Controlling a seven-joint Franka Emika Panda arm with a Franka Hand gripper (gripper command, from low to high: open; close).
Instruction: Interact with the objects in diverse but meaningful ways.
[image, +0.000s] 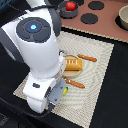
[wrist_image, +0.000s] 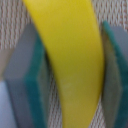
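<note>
Yellow banana (wrist_image: 70, 60): lay lengthwise between the two teal-padded fingers (wrist_image: 35, 85) of the gripper (wrist_image: 70, 67), over the woven beige placemat (image: 95, 55); pads stood close against both sides of the fruit, though firm contact could not be told from the blurred wrist view. In the exterior view, only a sliver of yellow (image: 63, 90) showed beneath the white arm (image: 37, 55), low on the mat. Golden ridged bread loaf (image: 73, 64): rested near the middle of the mat. Two orange-brown sticks (image: 87, 58) (image: 75, 83): one beyond the loaf, one nearer the arm. Red tomato (image: 71, 6): sat in a dark pot (image: 70, 8) on the toy stove top (image: 102, 17). Beige bowl (image: 123, 17): stood at the exterior view's right edge.
</note>
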